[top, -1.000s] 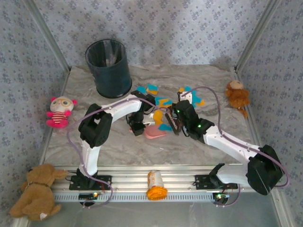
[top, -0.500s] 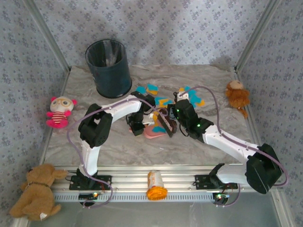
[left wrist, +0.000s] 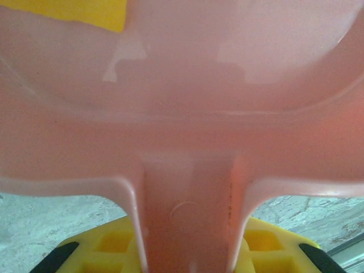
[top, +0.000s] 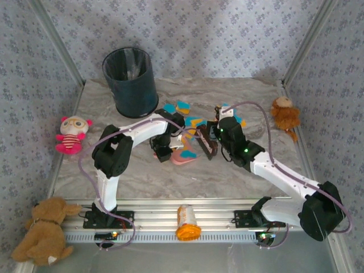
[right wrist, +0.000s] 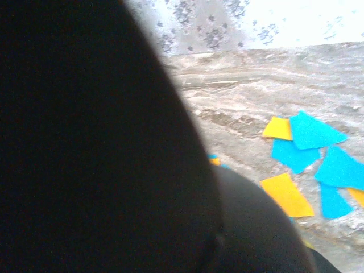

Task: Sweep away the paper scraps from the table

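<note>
A dark bin (top: 131, 79) stands toward the far left corner of the table (top: 142, 176), judged to be where the sweepings are meant to go. Near the table's middle, the pink dustpan (top: 185, 158) is held by its handle in the clenched left gripper (top: 168, 153). Its open side is turned toward the right arm, presumably to receive what is pushed in. In the left wrist view the handle is pinched between yellow fingers (left wrist: 108, 253). Just to the right, what is taken for a dark brush (top: 205, 143) is clamped tight in the right gripper (top: 215, 139) and set beside the pan's mouth. The paper scraps (top: 196, 121) lie mostly behind pan and brush, toward the far edge and right of centre, so a draw toward the pan is judged intended. An orange bottle (top: 187, 223) lies on the near rail; no writing can be read on it or anywhere else.
</note>
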Robot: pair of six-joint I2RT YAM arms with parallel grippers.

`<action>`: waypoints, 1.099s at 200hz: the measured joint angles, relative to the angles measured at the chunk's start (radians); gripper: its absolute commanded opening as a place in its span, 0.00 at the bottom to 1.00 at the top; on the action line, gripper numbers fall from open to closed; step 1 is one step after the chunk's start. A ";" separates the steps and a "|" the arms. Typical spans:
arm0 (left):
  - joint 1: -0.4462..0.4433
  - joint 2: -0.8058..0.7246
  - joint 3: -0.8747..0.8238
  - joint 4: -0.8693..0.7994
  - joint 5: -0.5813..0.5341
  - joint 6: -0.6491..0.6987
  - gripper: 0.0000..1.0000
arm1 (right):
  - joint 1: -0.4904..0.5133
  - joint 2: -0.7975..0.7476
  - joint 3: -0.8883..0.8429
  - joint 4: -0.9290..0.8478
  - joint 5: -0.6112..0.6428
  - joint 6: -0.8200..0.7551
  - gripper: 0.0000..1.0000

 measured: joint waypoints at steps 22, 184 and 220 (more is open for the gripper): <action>0.010 -0.002 -0.003 0.000 0.000 -0.007 0.00 | -0.044 0.050 0.042 0.004 -0.009 -0.053 0.00; 0.051 -0.011 -0.008 -0.002 0.001 -0.026 0.00 | -0.039 0.345 0.232 0.069 -0.113 -0.311 0.00; 0.051 -0.011 -0.008 -0.002 0.002 -0.026 0.00 | -0.012 0.344 0.232 0.061 -0.132 -0.314 0.00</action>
